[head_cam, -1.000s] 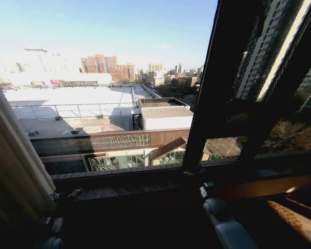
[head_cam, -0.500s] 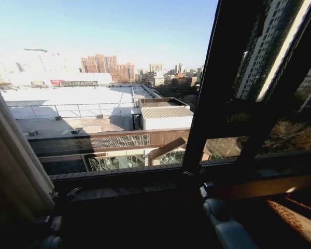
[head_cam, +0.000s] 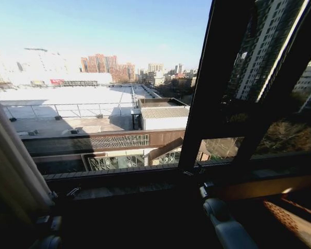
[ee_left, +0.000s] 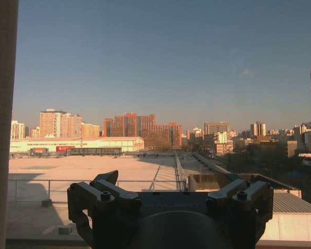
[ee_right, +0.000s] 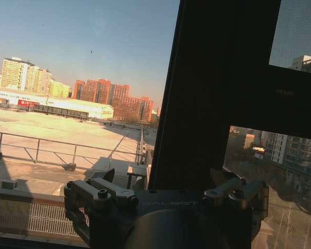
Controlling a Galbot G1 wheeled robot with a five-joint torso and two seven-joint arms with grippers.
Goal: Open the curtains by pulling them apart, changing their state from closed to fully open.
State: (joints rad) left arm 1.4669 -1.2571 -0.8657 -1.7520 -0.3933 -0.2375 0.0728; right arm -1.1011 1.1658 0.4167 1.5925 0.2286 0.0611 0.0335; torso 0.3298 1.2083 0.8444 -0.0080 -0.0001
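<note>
Beyond the window pane (head_cam: 103,104), sunlit rooftops are seen. One pleated curtain (head_cam: 13,161) is bunched at the far left edge. The left gripper (ee_left: 168,181) and right gripper (ee_right: 163,179) are held spread, empty. Light, limp fabric is judged best gathered by a fold.

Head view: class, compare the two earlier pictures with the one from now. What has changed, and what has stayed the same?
The window frame has slid a little leftward in the picture, but the far rooftops have stayed in place, so the camera did not turn. The curtain hangs bunched at the left edge as before. The right arm stays low by the sill. Both tools, left and right, are open and hold nothing.
</note>
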